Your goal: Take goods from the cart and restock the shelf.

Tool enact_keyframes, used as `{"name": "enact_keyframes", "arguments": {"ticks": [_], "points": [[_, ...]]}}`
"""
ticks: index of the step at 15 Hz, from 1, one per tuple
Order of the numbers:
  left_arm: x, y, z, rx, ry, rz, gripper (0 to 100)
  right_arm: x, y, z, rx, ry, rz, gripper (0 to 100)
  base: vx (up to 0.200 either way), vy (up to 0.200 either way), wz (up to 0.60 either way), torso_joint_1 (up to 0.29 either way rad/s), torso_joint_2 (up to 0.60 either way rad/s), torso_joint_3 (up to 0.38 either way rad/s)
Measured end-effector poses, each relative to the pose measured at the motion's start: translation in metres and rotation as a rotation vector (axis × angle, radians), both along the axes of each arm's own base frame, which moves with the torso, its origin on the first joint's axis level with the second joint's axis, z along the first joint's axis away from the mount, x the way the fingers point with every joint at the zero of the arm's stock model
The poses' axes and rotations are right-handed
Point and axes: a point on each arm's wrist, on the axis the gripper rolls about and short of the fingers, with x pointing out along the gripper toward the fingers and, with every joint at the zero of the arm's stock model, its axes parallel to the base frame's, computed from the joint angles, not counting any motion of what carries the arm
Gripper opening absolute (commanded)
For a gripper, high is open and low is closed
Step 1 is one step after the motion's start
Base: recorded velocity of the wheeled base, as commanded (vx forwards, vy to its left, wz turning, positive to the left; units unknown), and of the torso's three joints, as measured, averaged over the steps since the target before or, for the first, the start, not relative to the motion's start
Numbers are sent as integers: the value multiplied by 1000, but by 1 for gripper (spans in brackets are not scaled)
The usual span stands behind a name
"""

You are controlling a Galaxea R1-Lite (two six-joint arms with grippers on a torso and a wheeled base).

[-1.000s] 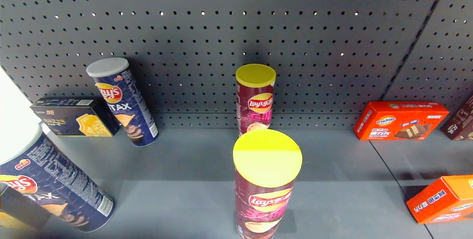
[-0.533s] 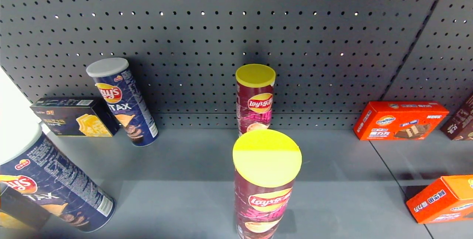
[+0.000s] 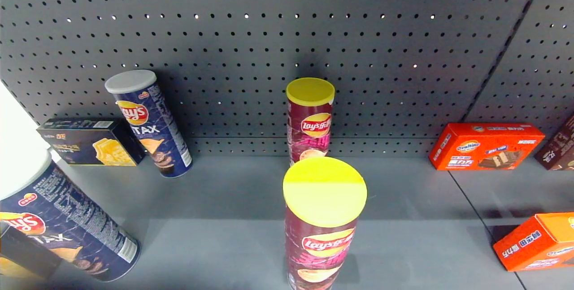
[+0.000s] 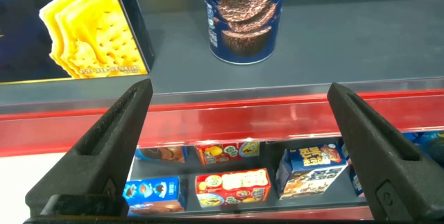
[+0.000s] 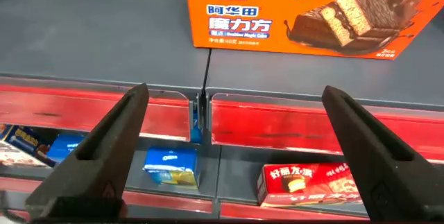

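On the grey shelf (image 3: 224,200) two maroon chip cans with yellow lids stand upright in a row, one at the back (image 3: 310,119) and one near the front (image 3: 322,222). At the left stand two blue chip cans, one at the back (image 3: 150,131) and one tilted in view at the front (image 3: 67,227). My left gripper (image 4: 241,89) is open and holds nothing, in front of the shelf's red edge rail (image 4: 236,123), below a blue can (image 4: 241,12). My right gripper (image 5: 236,91) is open with nothing in it, before the rail (image 5: 277,123) under an orange box (image 5: 298,12).
A dark cracker box (image 3: 92,142) lies at the back left and orange boxes sit at the right, back (image 3: 486,145) and front (image 3: 536,240). A perforated grey panel (image 3: 269,34) closes the back. Small snack boxes (image 4: 232,186) fill the lower shelf.
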Motion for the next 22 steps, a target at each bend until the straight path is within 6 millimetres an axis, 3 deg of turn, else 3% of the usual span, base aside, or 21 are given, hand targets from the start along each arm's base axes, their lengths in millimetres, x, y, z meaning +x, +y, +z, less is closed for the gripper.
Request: {"name": "enact_keyframes", "arguments": {"ticks": [6,22], "points": [[0,0,0,0,0,-1,100,-2,2,0,5,-27,-112,100,0,0,0,0,0,0],[0,0,0,0,-1,0,100,-7,2,-2,12,-94,-95,100,0,0,0,0,0,0]]}}
